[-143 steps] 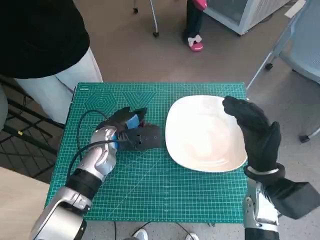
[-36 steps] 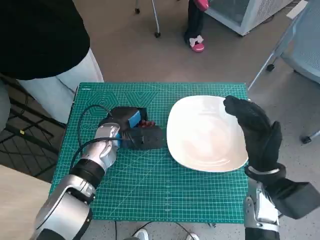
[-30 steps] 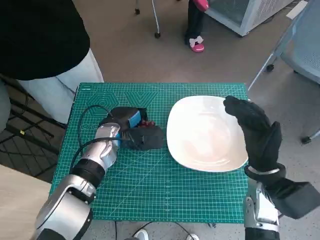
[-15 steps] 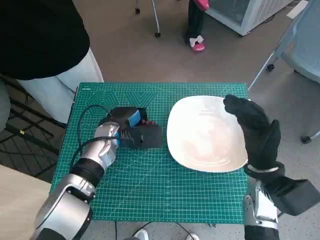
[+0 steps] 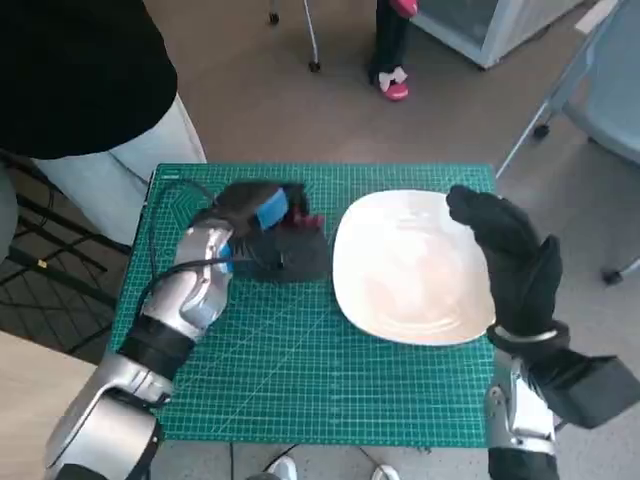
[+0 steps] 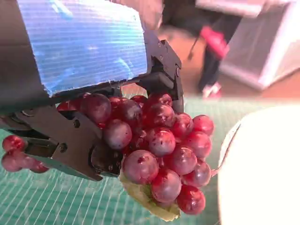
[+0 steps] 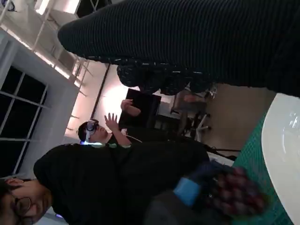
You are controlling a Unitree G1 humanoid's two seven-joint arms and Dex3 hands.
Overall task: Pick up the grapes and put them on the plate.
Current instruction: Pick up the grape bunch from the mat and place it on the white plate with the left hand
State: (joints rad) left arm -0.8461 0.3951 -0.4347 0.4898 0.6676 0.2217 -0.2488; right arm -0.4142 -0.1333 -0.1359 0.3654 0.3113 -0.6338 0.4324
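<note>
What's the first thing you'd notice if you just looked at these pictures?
A bunch of red grapes held in the left hand, lifted over the green mat. Beside it on the mat lies a big white plate with nothing on it, and the gloved right hand hangs over the plate's right edge.

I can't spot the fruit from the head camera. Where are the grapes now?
The grapes are held in the left robot hand, over the green mat, just left of the white plate in the head view.
</note>
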